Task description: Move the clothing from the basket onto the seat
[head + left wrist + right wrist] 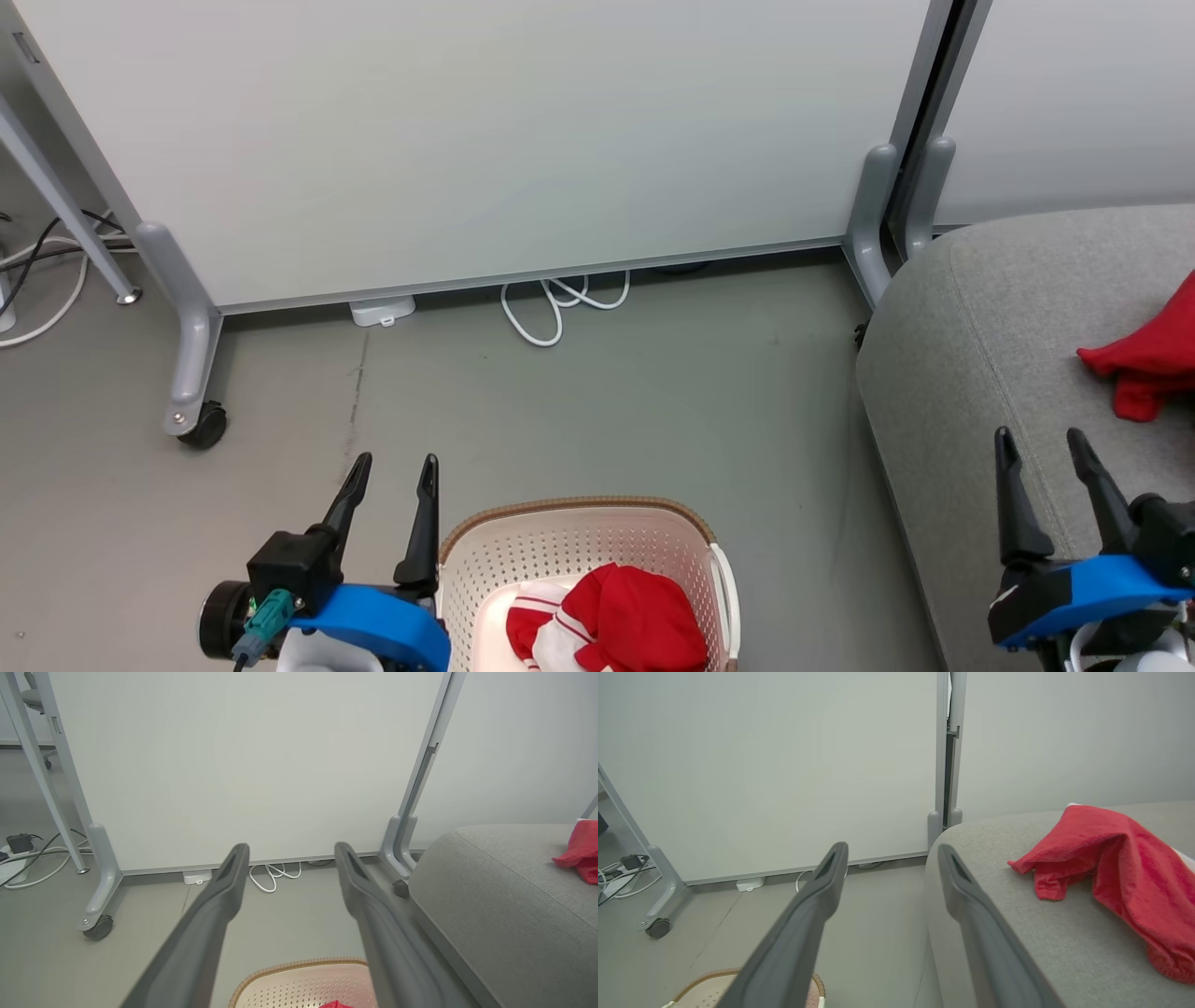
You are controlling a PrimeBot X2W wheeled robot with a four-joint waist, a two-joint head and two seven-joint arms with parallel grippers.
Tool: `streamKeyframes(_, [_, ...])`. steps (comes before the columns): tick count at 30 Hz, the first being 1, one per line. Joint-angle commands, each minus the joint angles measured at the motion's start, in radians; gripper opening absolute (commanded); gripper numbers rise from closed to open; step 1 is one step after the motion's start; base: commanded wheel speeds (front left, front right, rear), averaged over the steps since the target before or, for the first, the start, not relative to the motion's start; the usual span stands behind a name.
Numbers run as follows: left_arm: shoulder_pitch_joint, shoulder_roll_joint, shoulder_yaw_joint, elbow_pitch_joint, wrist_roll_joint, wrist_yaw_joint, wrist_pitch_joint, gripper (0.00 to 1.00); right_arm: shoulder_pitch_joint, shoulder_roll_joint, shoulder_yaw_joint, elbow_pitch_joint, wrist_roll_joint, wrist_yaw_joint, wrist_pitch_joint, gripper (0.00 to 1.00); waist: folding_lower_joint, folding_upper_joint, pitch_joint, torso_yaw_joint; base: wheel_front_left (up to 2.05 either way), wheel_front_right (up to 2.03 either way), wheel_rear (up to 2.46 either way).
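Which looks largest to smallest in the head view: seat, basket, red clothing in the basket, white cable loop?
1. seat
2. basket
3. red clothing
4. white cable loop
The frame edge cuts off the seat, basket and clothing, and the basket is nearer the camera, yet the order looks clear.

Bare floor separates basket from seat.

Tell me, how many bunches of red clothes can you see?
2. One red garment lies on the grey seat. A red and white bundle sits in the basket; more pieces may be hidden inside it.
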Motion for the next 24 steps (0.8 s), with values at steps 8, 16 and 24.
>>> streamKeyframes(8, [0.023,-0.007,0.029,0.02,0.011,-0.002,-0.003,1.0,0.079,0.025,0.061,-0.076,0.018,0.0,0.021,1.0,0.0003,-0.0001,-0.02,0.025,0.0,0.0,0.0])
streamKeyframes(16, [0.03,-0.004,0.049,0.035,0.016,-0.002,-0.003,1.0,0.111,0.028,0.122,-0.091,0.065,0.0,0.025,1.0,0.0003,-0.0001,-0.027,0.034,0.0,0.0,0.0])
streamKeyframes(24, [0.035,-0.005,0.058,0.038,0.017,-0.002,-0.003,1.0,0.112,0.028,0.126,-0.069,0.088,0.0,0.015,1.0,0.0003,-0.0001,-0.028,0.04,0.0,0.0,0.0])
